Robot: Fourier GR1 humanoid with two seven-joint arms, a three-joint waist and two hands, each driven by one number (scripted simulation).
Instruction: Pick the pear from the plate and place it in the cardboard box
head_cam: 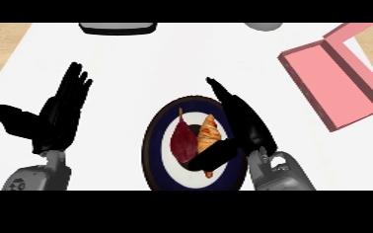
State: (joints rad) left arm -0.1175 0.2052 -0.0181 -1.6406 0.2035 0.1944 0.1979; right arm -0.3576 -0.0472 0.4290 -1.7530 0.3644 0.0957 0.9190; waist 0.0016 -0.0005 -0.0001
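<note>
A dark red pear (pixel 183 142) lies on a round plate (pixel 149 145) with a dark blue rim and white middle, at the lower centre. An orange pastry (pixel 209 132) lies right beside it. My right hand (pixel 244 121) hovers over the plate's right side, fingers straight and pointing up and left, thumb stretched across over the pastry's lower part, its tip by the pear's lower end. It is open and holds nothing. The pink open box (pixel 331 86) sits at the far right. My left hand (pixel 62 113) rests open at the left, fingers up.
A dark-rimmed grey object (pixel 118 27) sits at the counter's far edge, left of centre. A grey rounded object (pixel 264 26) shows at the far edge to the right. Wooden surface shows past the white counter at both upper corners.
</note>
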